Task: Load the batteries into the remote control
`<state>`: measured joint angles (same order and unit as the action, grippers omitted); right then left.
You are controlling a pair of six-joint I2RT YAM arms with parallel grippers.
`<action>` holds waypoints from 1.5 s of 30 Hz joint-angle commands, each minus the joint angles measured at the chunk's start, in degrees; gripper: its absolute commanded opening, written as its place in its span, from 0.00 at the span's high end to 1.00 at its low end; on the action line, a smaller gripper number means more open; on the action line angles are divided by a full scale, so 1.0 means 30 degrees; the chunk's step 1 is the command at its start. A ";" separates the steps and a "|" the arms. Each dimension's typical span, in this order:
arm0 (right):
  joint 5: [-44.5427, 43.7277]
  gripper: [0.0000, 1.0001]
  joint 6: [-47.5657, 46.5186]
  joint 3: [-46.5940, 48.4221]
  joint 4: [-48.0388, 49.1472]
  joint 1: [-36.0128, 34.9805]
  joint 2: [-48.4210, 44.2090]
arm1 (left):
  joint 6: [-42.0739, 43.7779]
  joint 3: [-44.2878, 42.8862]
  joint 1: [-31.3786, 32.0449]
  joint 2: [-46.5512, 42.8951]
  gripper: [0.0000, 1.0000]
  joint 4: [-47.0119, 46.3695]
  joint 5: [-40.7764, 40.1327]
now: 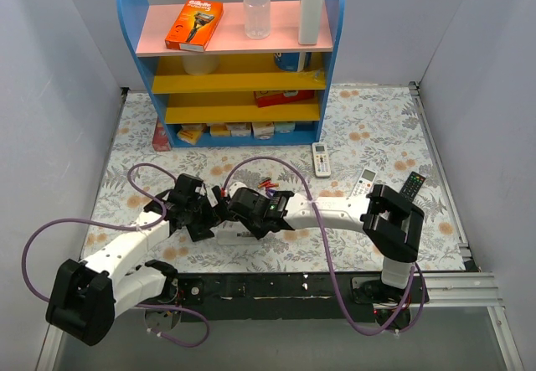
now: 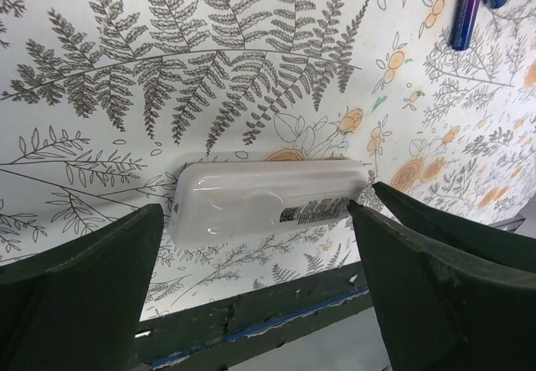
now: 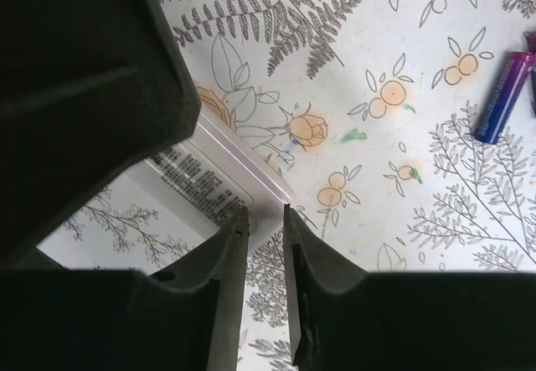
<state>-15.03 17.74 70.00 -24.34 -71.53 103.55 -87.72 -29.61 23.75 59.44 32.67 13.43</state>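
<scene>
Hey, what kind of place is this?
Probably a staged robot test cell, not a home: plain partition walls box in a floral-covered table, with a small blue shelf of household props.

Bright, even overhead light; only soft shadows on the desk [image 1: 368, 128]. Faint glare along the remote control [image 2: 268, 199]. My left hand [image 2: 260, 212] reads near-black, slightly blurred up close.

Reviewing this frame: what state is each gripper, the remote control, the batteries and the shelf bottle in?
left gripper: open, fingers astride the remote control.
right gripper: fingers nearly together at the remote's end; grip unclear.
remote control: flat on the mat, label side up, no open compartment visible.
batteries: loose on the mat, apart from the remote.
clear bottle: upright on the top shelf.
</scene>
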 commanded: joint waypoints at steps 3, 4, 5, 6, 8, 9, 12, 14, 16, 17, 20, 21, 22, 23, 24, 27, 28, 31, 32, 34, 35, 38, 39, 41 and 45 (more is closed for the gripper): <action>-0.0470 0.65 -0.0375 0.1337 -0.0794 0.1307 -0.2400 | -0.1080 -0.0531 -0.0006 -0.1705 0.02 0.0156 -0.2159; -0.0441 0.63 -0.0346 0.1220 -0.0707 0.1690 -0.2754 | -0.1371 -0.0648 -0.0006 -0.1940 0.02 0.0215 -0.2946; -0.0382 0.60 -0.0172 0.0986 -0.0619 0.2129 -0.3135 | -0.1519 -0.0736 -0.0035 -0.2464 0.02 0.0215 -0.3273; -0.0295 0.58 0.0004 0.0810 -0.0647 0.3206 -0.3980 | -0.1637 -0.0998 -0.0035 -0.2702 0.02 0.0186 -0.3769; -0.0119 0.55 0.0326 -0.0068 -0.0502 0.4354 -0.5037 | -0.1901 -0.1380 -0.0064 -0.3287 0.02 0.0273 -0.5286; -0.0089 0.52 0.0386 -0.0448 -0.0240 0.5520 -0.6174 | -0.1902 -0.1817 -0.0035 -0.3783 0.02 0.0332 -0.5790; -0.0497 0.41 0.0387 -0.1854 0.0172 0.7717 -0.8635 | -0.1610 -0.2930 -0.0064 -0.4954 0.02 0.1235 -0.8367; -0.0616 0.36 0.0271 -0.2498 0.0231 0.8895 -0.9813 | -0.0853 -0.4365 -0.0065 -0.5485 0.02 0.1852 -1.0412; -0.0819 0.30 -0.0109 -0.2794 0.0202 1.0507 -1.1483 | -0.0002 -0.5739 -0.0093 -0.6360 0.02 0.1973 -1.1533; -0.1082 0.29 -0.0460 -0.3027 0.0144 1.0947 -1.1981 | 0.0525 -0.6095 -0.0065 -0.6656 0.02 0.1683 -1.1915; -0.2779 0.20 -0.0959 -0.3409 -0.0002 1.2121 -1.4525 | 0.1875 -0.7238 -0.0093 -0.7682 0.02 0.1359 -1.3117; -0.3799 0.16 -0.1048 -0.3497 0.0026 1.2559 -1.5057 | 0.2516 -0.7473 -0.0065 -0.7887 0.02 0.1271 -1.3410; -0.4447 0.12 -0.1049 -0.3585 -0.0089 1.2737 -1.5614 | 0.2696 -0.7707 -0.0064 -0.8383 0.02 0.1154 -1.3674; -0.5121 0.09 -0.0933 -0.3760 0.0083 1.2855 -1.6141 | 0.2814 -0.8203 -0.0064 -0.8562 0.02 0.1153 -1.3995; -0.6259 0.05 -0.0961 -0.4197 0.0346 1.3001 -1.7336 | 0.2873 -0.8498 -0.0064 -0.8795 0.02 0.1095 -1.4289; -0.7846 0.03 -0.1487 -0.5018 0.1518 1.3032 -1.9535 | 0.3867 -0.9319 -0.0064 -0.9528 0.02 0.0510 -1.4905; -0.8055 0.04 -0.1633 -0.5196 0.1724 1.3061 -1.9951 | 0.4247 -0.9437 -0.0064 -0.9704 0.02 0.0392 -1.5313; -0.8759 0.04 -0.1928 -0.5606 0.2106 1.3061 -2.1242 | 0.4979 -0.9731 -0.0064 -1.0670 0.02 -0.0426 -1.5843; -0.8877 0.03 -0.2044 -0.5724 0.2252 1.3061 -2.1505 | 0.5389 -0.9702 -0.0064 -1.0934 0.02 -0.1067 -1.5670; -0.8995 0.04 -0.2278 -0.6103 0.2750 1.3061 -2.2209 | 0.6122 -0.9527 -0.0094 -1.1666 0.02 -0.1774 -1.5435; -0.8966 0.03 -0.2395 -0.6222 0.2896 1.3061 -2.2530 | 0.6619 -0.9555 -0.0065 -1.1843 0.02 -0.2154 -1.5376; -0.8907 0.04 -0.2630 -0.6252 0.3103 1.3061 -2.2855 | 0.7004 -0.9993 -0.0064 -1.2021 0.02 -0.2304 -1.5580; -0.8907 0.04 -0.2602 -0.6223 0.3103 1.3061 -2.2914 | 0.7208 -1.0111 -0.0064 -1.1991 0.02 -0.2246 -1.6016; -0.8878 0.04 -0.2718 -0.6019 0.2928 1.3061 -2.2972 | 0.7414 -1.0288 -0.0064 -1.1903 0.02 -0.2187 -1.6428; -0.9141 0.04 -0.3040 -0.5988 0.2956 1.3061 -2.3469 | 0.7649 -0.9966 -0.0064 -1.2283 0.02 -0.2625 -1.6752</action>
<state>-40.32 10.24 51.53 -18.92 -32.58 34.96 -67.40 -59.20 23.75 22.92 26.41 -34.22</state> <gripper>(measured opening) 0.964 0.981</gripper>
